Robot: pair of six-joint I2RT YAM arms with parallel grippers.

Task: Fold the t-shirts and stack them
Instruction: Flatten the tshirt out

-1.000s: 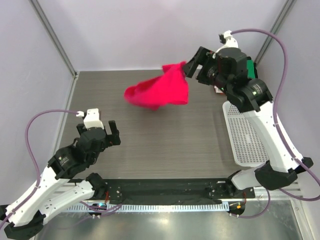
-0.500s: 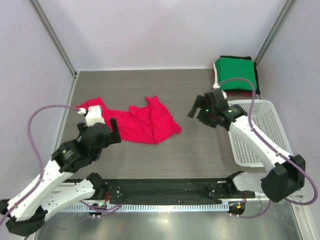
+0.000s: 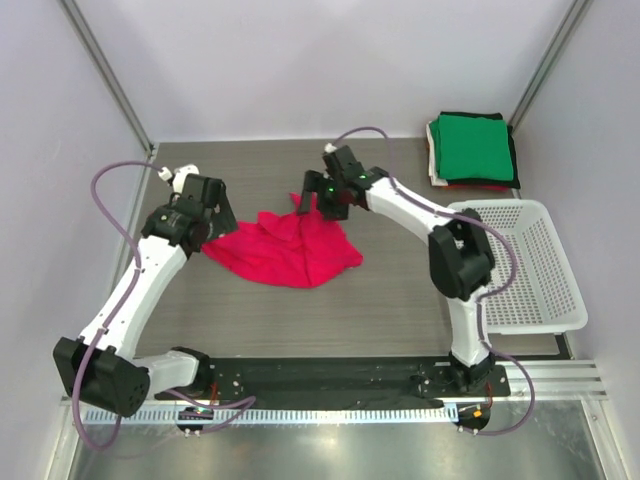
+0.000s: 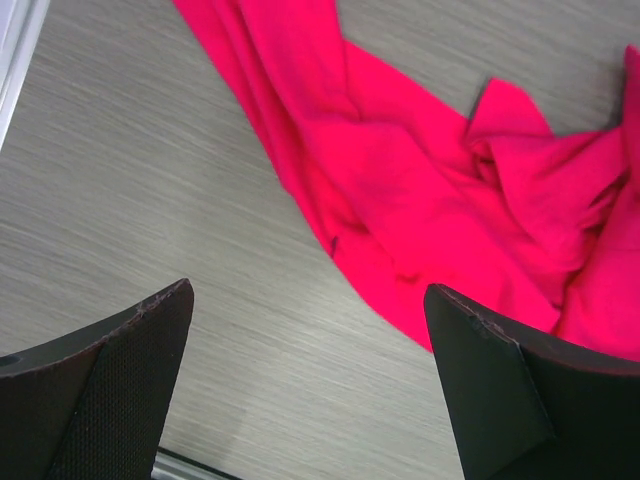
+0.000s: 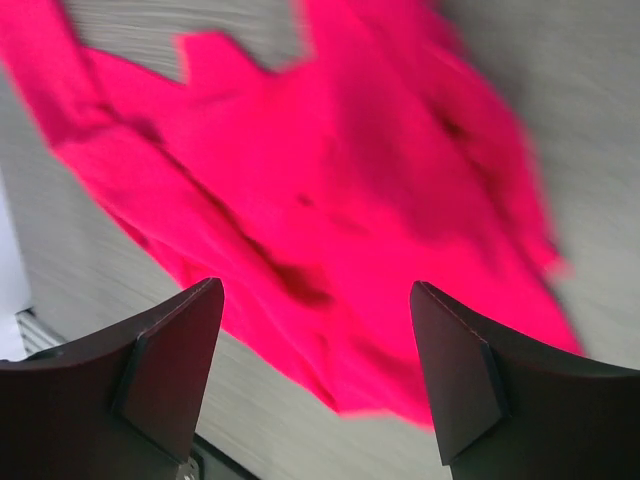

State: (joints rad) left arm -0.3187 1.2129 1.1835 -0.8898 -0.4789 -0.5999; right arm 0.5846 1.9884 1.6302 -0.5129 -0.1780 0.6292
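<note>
A bright red-pink t-shirt [image 3: 285, 250] lies crumpled on the grey table, left of centre. My left gripper [image 3: 217, 207] hovers at its left edge, open; in the left wrist view the left gripper [image 4: 308, 290] has bare table between its fingers and the t-shirt [image 4: 420, 200] just ahead. My right gripper [image 3: 318, 203] hangs over the shirt's far edge, open; in the right wrist view the right gripper [image 5: 315, 288] spans the blurred t-shirt [image 5: 330, 180] without holding it. Folded t-shirts [image 3: 471, 148] are stacked at the back right, green on top.
A white mesh basket [image 3: 560, 270] stands at the right, in front of the folded stack. Metal frame posts rise at the back left corner [image 3: 110, 85] and the back right corner [image 3: 548, 60]. Purple walls close the back and sides.
A second ago the right gripper held the red-pink shirt in the air; it now lies on the table. Both arms have since swung in to it, the left to its left edge, the right to its far edge.
</note>
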